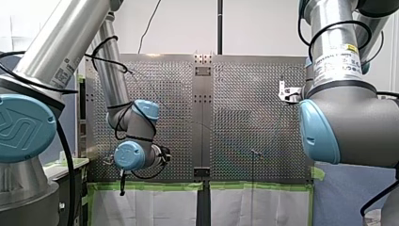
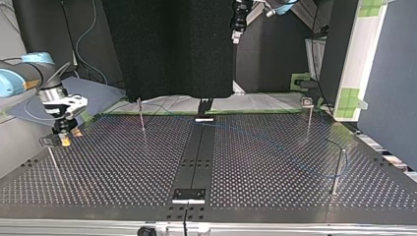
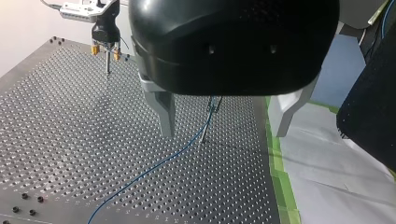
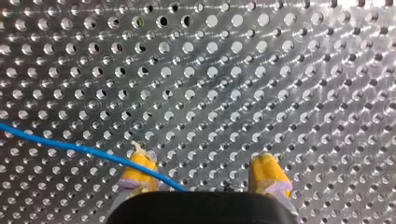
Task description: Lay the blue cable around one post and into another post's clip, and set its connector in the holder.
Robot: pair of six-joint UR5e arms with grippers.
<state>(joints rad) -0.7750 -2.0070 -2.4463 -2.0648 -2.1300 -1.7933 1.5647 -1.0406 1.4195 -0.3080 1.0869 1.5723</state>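
While the perforated worktop sits under both, my left hand hangs with metal fingers spread wide, and my right hand has yellow pads well apart too. Thin bright-blue cable passes one right pad and trails off a post between the left fingers.

Dim top view, no bright glare glinting off the perforated table

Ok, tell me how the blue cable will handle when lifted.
Probably floppy: the blue cable lies in a slack curve on the perforated table. Likely light, being so thin. It would probably sag and trail rather than hold shape.
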